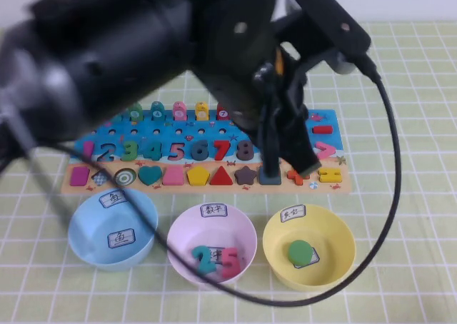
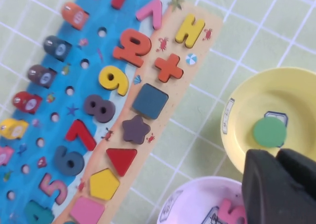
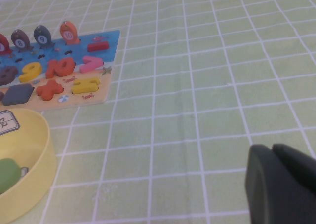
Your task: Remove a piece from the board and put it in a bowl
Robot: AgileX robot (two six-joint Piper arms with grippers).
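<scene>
The green disc lies flat in the yellow bowl, at the front right. It also shows in the left wrist view and, at the edge, in the right wrist view. The board lies behind the three bowls. My left gripper hangs above the board's right end and the yellow bowl, shut and empty. My right gripper is shut and empty over bare cloth to the right of the board. It is out of the high view.
A pink bowl holds a teal 2 and a pink 5. A light blue bowl stands left of it. A round slot on the board's tan strip holds no piece. The left arm's black cable loops round the yellow bowl.
</scene>
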